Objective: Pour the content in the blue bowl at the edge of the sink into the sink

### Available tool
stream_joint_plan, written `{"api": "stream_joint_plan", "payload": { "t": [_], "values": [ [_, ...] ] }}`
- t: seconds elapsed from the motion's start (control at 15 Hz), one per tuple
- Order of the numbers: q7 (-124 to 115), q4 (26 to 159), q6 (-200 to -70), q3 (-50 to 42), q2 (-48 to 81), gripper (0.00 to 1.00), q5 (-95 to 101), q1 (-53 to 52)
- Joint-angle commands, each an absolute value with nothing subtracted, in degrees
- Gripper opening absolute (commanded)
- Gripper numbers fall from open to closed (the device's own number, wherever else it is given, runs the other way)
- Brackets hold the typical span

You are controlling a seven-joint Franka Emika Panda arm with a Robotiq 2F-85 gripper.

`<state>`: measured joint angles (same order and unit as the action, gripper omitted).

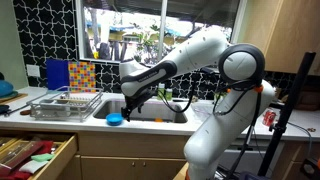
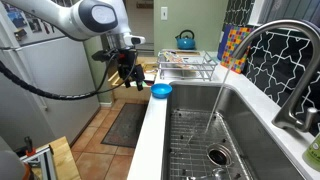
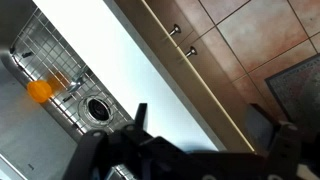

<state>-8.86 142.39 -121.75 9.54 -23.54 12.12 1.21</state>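
The blue bowl [image 2: 161,91] sits upright on the white counter [image 2: 155,140], right at the rim of the sink [image 2: 245,125], mouth facing up. It's round, so there's no real long axis to call. It's below the end effector [image 2: 125,68] and off to its sink side, clearly apart and not touching. In both exterior views it's too small and low to tell what's inside, so I can't say anything about the contents.

The wrist view catches just a bit of the bowl's blue rim, low between the fingers. It also shows two dark fingers [image 3: 140,118] poking up from the bottom edge, their bases cut off by the frame. They're spread wide with nothing held between them, so the end effector is open and empty. Under it you see the counter strip, cabinet drawers [image 3: 182,40] and floor tile. Over in the sink there's a drain [image 3: 97,107] and a blurry orange thing [image 3: 38,90] I can't identify.

Writing-wise, nothing's readable. A red can [image 1: 268,118] stands well behind the arm, but its label is too tiny. The colourful checkered board [image 1: 82,74] beyond the end effector is just squares.

The dish rack [image 2: 190,65] is past the bowl, and the faucet [image 2: 298,95] is cut off at the frame edge.
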Motion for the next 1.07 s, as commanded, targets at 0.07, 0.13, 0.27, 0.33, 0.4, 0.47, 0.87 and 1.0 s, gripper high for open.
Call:
{"api": "stream_joint_plan", "payload": {
  "t": [0.07, 0.13, 0.27, 0.33, 0.4, 0.47, 0.87, 1.0],
  "values": [
    [-9.2, 142.3, -121.5, 8.6, -23.5, 1.00, 12.6, 0.1],
    [-9.2, 142.3, -121.5, 8.6, -23.5, 1.00, 12.6, 0.1],
    [-11.8, 140.5, -123.4, 8.0, -22.2, 1.00, 14.4, 2.1],
    [-11.2, 139.8, -124.7, 6.9, -21.6, 1.00, 13.6, 2.2],
    [-10.0, 138.9, -127.4, 5.4, -20.4, 1.00, 12.5, 2.4],
    [-10.1, 138.2, -130.0, 4.6, -19.3, 1.00, 13.1, 3.1],
    [-7.9, 134.5, -140.6, 0.0, -9.7, 1.00, 6.3, 2.7],
    [-5.8, 133.7, -142.3, -0.4, -6.8, 1.00, 2.5, 2.1]
  ]
}}
